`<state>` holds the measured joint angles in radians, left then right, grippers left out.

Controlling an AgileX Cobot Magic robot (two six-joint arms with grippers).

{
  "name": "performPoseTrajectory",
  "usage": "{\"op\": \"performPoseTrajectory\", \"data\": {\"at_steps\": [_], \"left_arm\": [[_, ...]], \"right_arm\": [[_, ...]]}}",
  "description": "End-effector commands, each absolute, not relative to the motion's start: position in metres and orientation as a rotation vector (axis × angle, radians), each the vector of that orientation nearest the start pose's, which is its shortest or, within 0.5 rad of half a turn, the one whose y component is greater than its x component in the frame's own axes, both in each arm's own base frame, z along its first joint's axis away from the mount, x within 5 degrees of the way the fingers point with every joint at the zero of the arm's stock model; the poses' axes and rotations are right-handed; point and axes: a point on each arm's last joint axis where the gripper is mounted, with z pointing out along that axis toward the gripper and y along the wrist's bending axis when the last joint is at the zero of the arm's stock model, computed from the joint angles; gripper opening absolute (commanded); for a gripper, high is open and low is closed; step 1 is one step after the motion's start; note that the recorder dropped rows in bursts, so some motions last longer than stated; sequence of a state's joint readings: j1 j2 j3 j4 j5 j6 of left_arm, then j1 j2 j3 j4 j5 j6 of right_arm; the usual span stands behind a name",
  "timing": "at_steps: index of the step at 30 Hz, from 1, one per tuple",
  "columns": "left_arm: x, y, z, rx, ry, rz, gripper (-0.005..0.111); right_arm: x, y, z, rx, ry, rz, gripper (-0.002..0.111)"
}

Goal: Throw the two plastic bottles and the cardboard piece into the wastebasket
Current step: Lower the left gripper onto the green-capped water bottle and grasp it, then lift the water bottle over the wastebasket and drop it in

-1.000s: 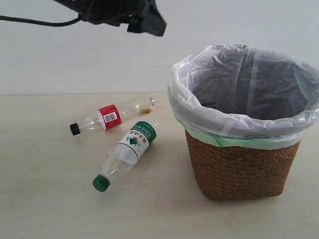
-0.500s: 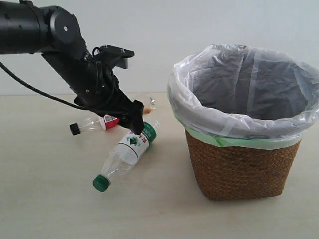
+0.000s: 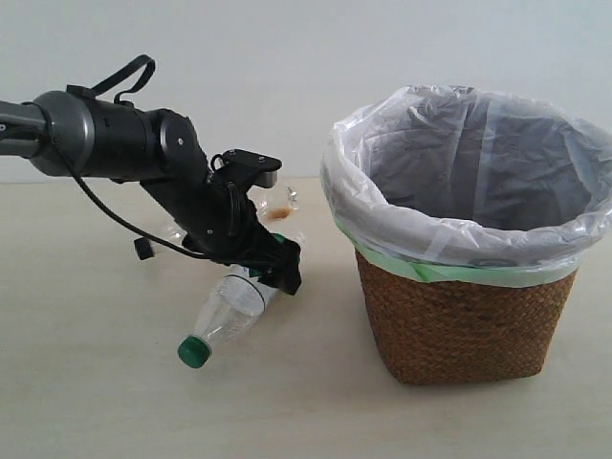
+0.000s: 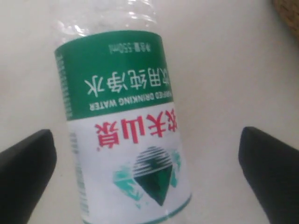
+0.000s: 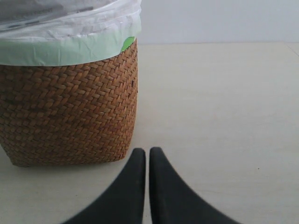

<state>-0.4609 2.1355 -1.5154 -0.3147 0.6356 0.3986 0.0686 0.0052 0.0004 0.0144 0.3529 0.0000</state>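
On the tabletop (image 3: 86, 402), left of the wastebasket (image 3: 464, 325), the green-capped bottle (image 3: 228, 316) lies on its side. Its long axis runs from the cap at the near left to the base at the far right, base end toward the wastebasket.

The left arm (image 3: 124, 143) reaches down over the base half of this bottle. The left pincer (image 4: 147, 149) is set wide, one finger on either side of the green-and-white label, with bare tabletop showing between each finger and the bottle. Neither finger touches it in the left wrist view. The line between the fingers crosses the long axis roughly square, so a grip would fall across the width.

Behind the arm, farther off, lies the red-labelled bottle (image 3: 277, 204). Only its base end and black cap show. The cardboard piece is not seen in any view.

The right pincer (image 5: 147, 161) sits low over the tabletop near the wastebasket's woven side, its fingers drawn together and holding nothing.

Assessment: the step in hand is the grasp of the green-capped bottle, and the left arm is plainly the nearer. The basket's floor is out of sight, so its contents cannot be told. The coming move calls for closing on the label. The smooth round wall may roll or slip if the closure lands off-centre.
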Motion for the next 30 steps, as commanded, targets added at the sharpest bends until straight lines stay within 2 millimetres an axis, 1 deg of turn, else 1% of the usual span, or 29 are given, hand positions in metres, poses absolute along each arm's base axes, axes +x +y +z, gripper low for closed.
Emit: {"op": "performPoseTrajectory", "data": {"at_steps": [1,10,12,13,14,15,16,18,20,22,26,30], "left_arm": [[0.396,-0.216,0.144,0.853,2.576,-0.343,0.105],[0.395,-0.215,0.126,0.892,2.616,-0.314,0.105],[0.395,-0.214,0.124,0.903,2.630,-0.311,0.103],[0.394,-0.214,0.122,0.910,2.638,-0.310,0.100],[0.394,-0.214,0.121,0.914,2.644,-0.308,0.092],[0.393,-0.214,0.121,0.917,2.648,-0.309,0.082],[0.392,-0.214,0.121,0.921,2.655,-0.310,0.068],[0.390,-0.213,0.120,0.934,2.677,-0.315,0.034],[0.388,-0.213,0.120,0.940,2.701,-0.327,0.004],[0.386,-0.212,0.119,0.961,2.724,-0.328,0.006],[0.384,-0.211,0.132,0.979,2.728,-0.331,0.005],[0.385,-0.205,0.167,1.006,2.699,-0.241,0.004]], "right_arm": [[0.053,0.004,0.182,-0.050,1.824,0.057,0.000],[0.053,0.004,0.182,-0.050,1.826,0.057,0.000],[0.053,0.004,0.182,-0.050,1.826,0.057,0.000],[0.053,0.004,0.182,-0.050,1.826,0.057,0.000],[0.053,0.004,0.182,-0.050,1.826,0.057,0.000],[0.053,0.004,0.182,-0.050,1.826,0.057,0.000],[0.053,0.004,0.182,-0.050,1.826,0.057,0.000],[0.053,0.004,0.182,-0.050,1.824,0.057,0.000],[0.053,0.004,0.182,-0.050,1.824,0.057,0.000],[0.053,0.004,0.182,-0.050,1.824,0.057,0.000],[0.053,0.004,0.182,-0.050,1.824,0.057,0.000],[0.053,0.004,0.182,-0.050,1.824,0.057,0.000]]}}
